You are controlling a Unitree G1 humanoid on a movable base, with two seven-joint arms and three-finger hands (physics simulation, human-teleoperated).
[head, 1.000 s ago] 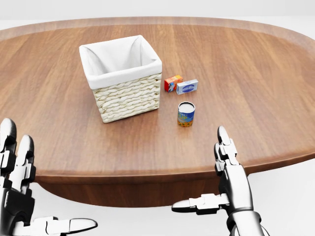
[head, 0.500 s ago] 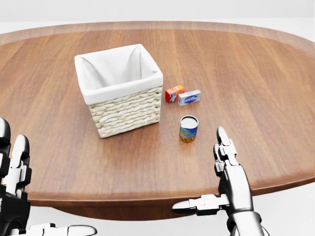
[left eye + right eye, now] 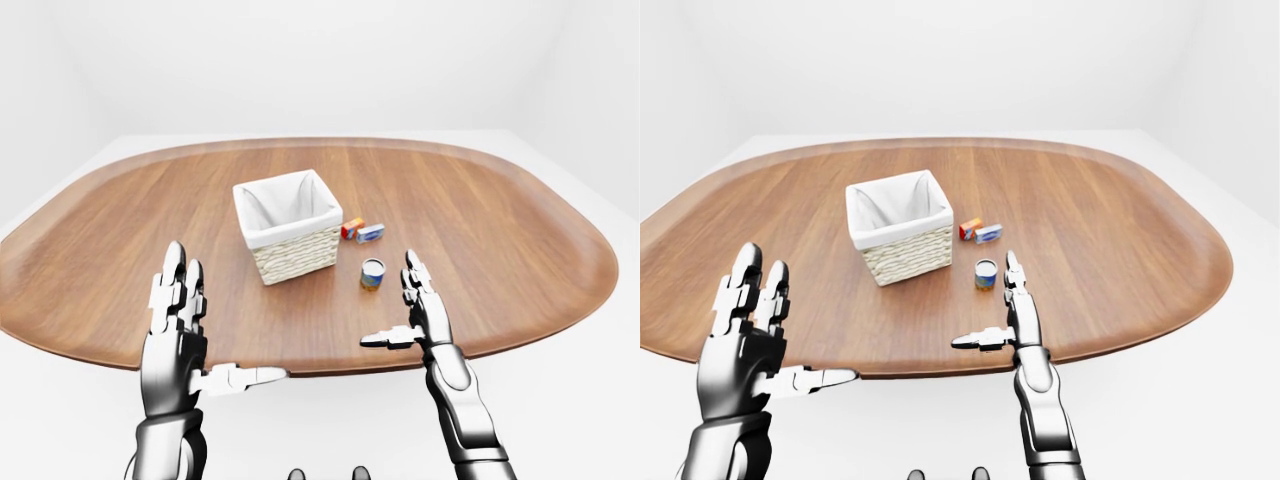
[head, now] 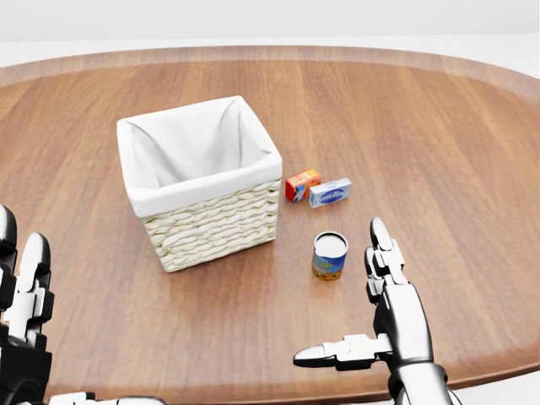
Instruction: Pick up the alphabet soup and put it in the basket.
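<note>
Left-eye view: the alphabet soup (image 3: 372, 273) stands upright on the bench (image 3: 520, 240), just right of and below the basket (image 3: 289, 237).

Head view: the right hand (image 4: 375, 316), fingers spread and empty, sits just right of the can, nearer than the left hand (image 4: 24, 321), also spread, empty.

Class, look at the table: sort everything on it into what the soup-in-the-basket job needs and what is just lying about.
Needed for the job:
- small round alphabet soup can with blue and yellow label
- square woven wicker basket with white cloth lining
- open silver right hand, nearest the can

Just lying about:
- small orange-red box
- small blue and white box
</note>
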